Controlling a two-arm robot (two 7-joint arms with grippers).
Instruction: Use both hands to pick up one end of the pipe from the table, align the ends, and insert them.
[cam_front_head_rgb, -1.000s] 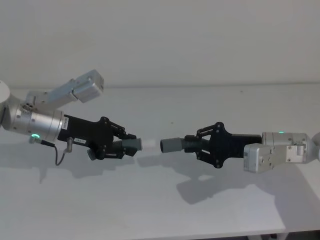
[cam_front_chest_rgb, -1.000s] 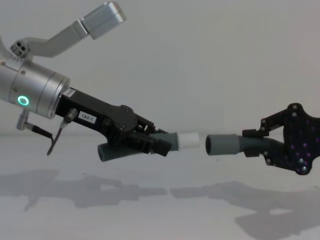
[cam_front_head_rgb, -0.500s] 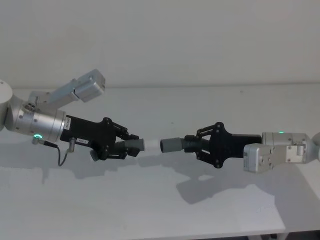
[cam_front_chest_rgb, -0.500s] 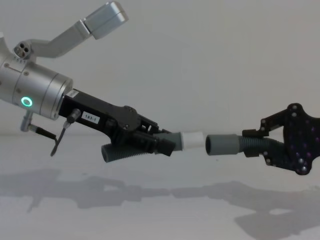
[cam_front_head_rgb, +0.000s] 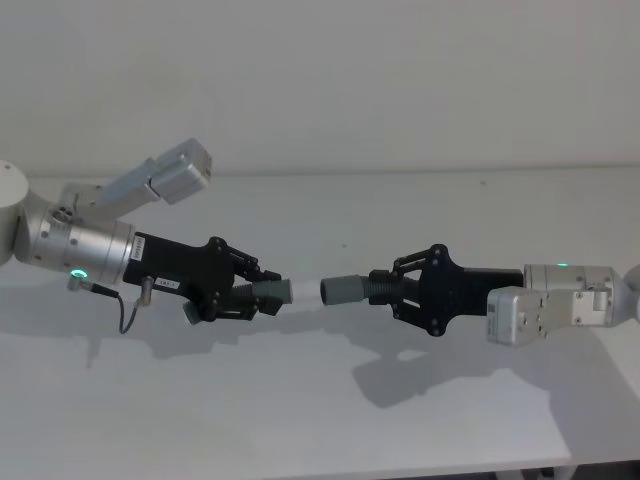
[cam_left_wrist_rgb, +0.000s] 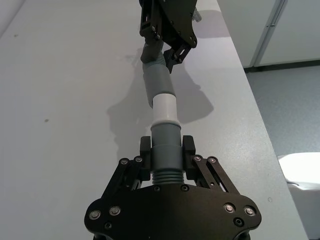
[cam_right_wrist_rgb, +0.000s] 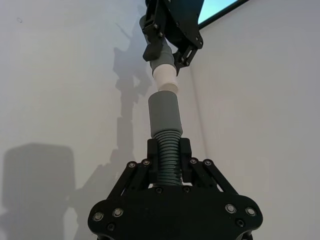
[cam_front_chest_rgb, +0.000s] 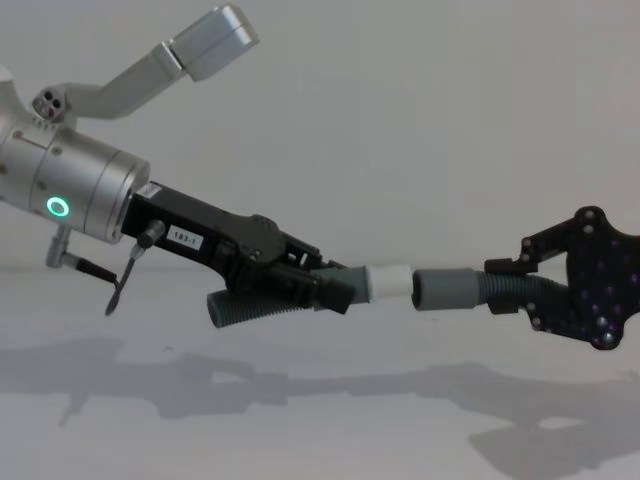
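While both pipe pieces were held up off the table (cam_front_head_rgb: 300, 400), they were lined up pretty much end to end along one left-to-right line across the robot's front. The left gripper (cam_front_chest_rgb: 335, 290) had its fingers clamped on the smooth cuff of the left pipe piece (cam_front_chest_rgb: 265, 303), right behind the white tip (cam_front_chest_rgb: 388, 282). That piece ran along the gripper, sloping a little up toward the middle, with the white tip pointing toward the robot's right and its ribbed tail bending back under the gripper body. The right gripper (cam_front_head_rgb: 385, 285) was pinched shut on the ribbed middle of the right pipe piece (cam_front_head_rgb: 355, 288), which sat close to level, its grey open cuff (cam_front_chest_rgb: 445, 290) pointing back toward the left.

In the chest view the white tip was right at the mouth of the cuff, touching or just about. The head view showed a small gap between them. From the left wrist view the tip (cam_left_wrist_rgb: 164, 109) and cuff (cam_left_wrist_rgb: 156, 84) looked like one straight run; from the right wrist view the tip (cam_right_wrist_rgb: 165, 78) sat just beyond the cuff's (cam_right_wrist_rgb: 164, 114) rim, angled slightly off its axis. Can't tell if it was actually in yet.
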